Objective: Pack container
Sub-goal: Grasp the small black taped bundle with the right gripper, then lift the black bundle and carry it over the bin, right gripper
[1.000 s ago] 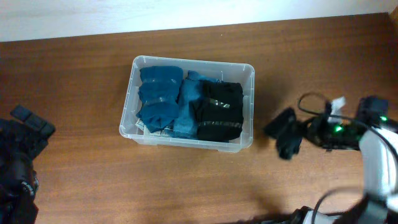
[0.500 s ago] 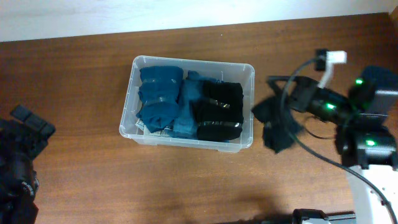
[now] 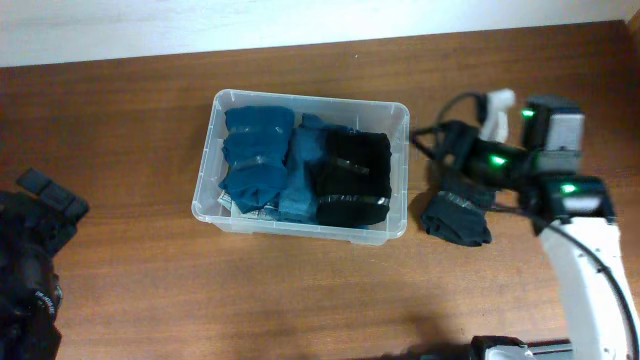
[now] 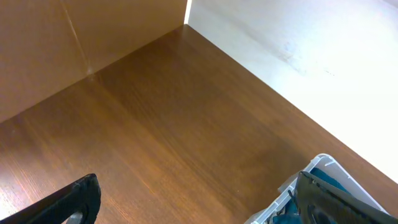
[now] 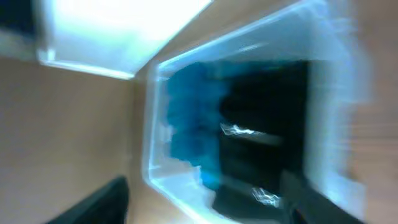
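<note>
A clear plastic container (image 3: 310, 96) sits mid-table on the brown wooden table (image 3: 120, 130), long side running left to right, its far rim close to the table's far edge. Inside, blue folded garments (image 3: 255, 150) fill the left and middle, with a black folded garment (image 3: 350, 180) against the right wall. Bare wood lies open to the left, between the tub and the left arm (image 3: 30, 270) at the near-left corner, and along the near side. To the right only a narrow strip separates the tub's wall from a loose dark garment (image 3: 455, 218) on the wood.

The right arm (image 3: 560, 190) rises from the near right, bends and reaches left, and the right gripper (image 3: 445, 160) sits just beside the tub's right end, above that garment. Its fingers are apart and not touching the cloth (the wrist view is smeared, showing only the container and its blue and black load).

The left wrist view alone shows the left gripper (image 4: 202, 208) with fingers spread wide over bare wood, a corner of the container at the lower right.
</note>
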`<state>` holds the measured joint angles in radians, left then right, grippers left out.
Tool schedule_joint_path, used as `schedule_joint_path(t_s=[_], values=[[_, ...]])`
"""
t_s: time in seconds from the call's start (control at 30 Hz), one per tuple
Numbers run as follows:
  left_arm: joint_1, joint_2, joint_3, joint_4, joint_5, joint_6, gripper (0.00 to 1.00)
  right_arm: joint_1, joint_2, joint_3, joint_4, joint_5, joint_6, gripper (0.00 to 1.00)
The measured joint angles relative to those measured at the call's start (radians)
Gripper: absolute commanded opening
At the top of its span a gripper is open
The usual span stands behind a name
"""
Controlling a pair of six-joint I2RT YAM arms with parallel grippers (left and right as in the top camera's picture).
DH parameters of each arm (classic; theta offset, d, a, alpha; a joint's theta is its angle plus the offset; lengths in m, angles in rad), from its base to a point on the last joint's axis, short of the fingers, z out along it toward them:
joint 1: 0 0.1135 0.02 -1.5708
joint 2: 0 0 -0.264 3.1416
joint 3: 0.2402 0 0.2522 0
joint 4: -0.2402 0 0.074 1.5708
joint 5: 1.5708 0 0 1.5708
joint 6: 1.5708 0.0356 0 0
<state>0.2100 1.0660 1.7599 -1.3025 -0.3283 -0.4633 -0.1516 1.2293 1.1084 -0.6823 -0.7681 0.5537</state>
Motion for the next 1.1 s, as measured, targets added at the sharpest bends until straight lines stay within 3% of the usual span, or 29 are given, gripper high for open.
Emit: schedule_joint_path(t_s=[0.2, 0.33, 0.73, 1.0, 1.1], values=[[0.0, 0.0, 0.0, 0.001, 0.0, 0.0, 1.0, -0.31, 0.039, 0.0, -0.267, 0.154, -0.232, 0.88], [0.0, 0.0, 0.0, 0.0, 0.0, 0.0, 0.99, -0.427, 0.114, 0.0, -0.354, 0.256, -0.335, 0.91], [0.0, 0.0, 0.0, 0.0, 0.0, 0.0, 0.99, -0.449, 0.49, -0.011, -0.361, 0.277, -0.475, 0.9], [0.0, 0.0, 0.0, 0.0, 0.0, 0.0, 0.99, -0.447, 0.591, -0.074, -0.24, 0.131, -0.549, 0.82], [0.0, 0.0, 0.0, 0.0, 0.0, 0.0, 0.99, -0.435, 0.591, -0.103, -0.19, 0.109, -0.555, 0.73]])
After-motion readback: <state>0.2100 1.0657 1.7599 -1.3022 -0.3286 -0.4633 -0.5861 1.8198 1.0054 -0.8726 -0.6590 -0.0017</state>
